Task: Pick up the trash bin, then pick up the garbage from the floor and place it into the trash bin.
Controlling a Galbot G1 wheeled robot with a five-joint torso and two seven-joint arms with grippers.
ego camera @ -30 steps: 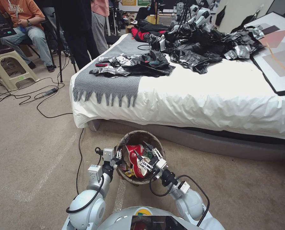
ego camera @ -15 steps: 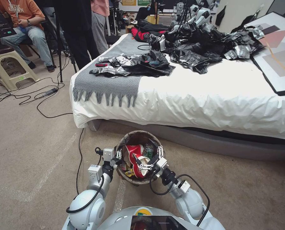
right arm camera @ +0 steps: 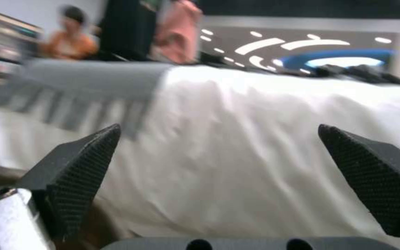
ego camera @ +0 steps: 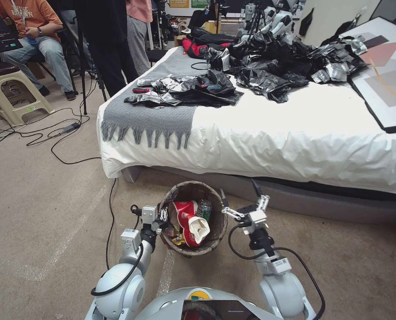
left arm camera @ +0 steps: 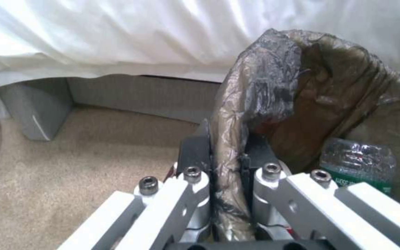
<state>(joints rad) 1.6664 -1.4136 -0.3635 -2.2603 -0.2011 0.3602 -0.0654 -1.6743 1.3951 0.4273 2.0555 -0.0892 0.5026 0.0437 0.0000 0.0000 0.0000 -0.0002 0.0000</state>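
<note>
Left tool [left arm camera: 221,163]: I hold it pinched on the rim of the trash bin [ego camera: 215,231], the brown liner pressed between its pads; lower centre of the head view.
Right tool [ego camera: 242,205]: fingers spread wide, nothing between them; it sits just right of the bin, outside the rim, pointing toward the bed [ego camera: 295,133].
Trash bin: lower centre of the head view, in front of the bed edge, over the carpet.
Garbage: red-and-white paper cups [ego camera: 190,222], a green bottle [ego camera: 204,210] and a yellow wrapper [ego camera: 178,240] lie inside the bin.
Step in hand: I judge a drop into the bin complete, since the right tool is empty and beside the rim.
Next move: I see no litter on the visible carpet, so I judge the next move calls for looking over more floor while keeping the left pinch firm.
Left wrist view: shows the liner fold between the pads and the bottle label, which the head view cannot resolve.
Right wrist view: shows both black textured fingertips [right arm camera: 77,163] apart, with white bedding beyond.
</note>
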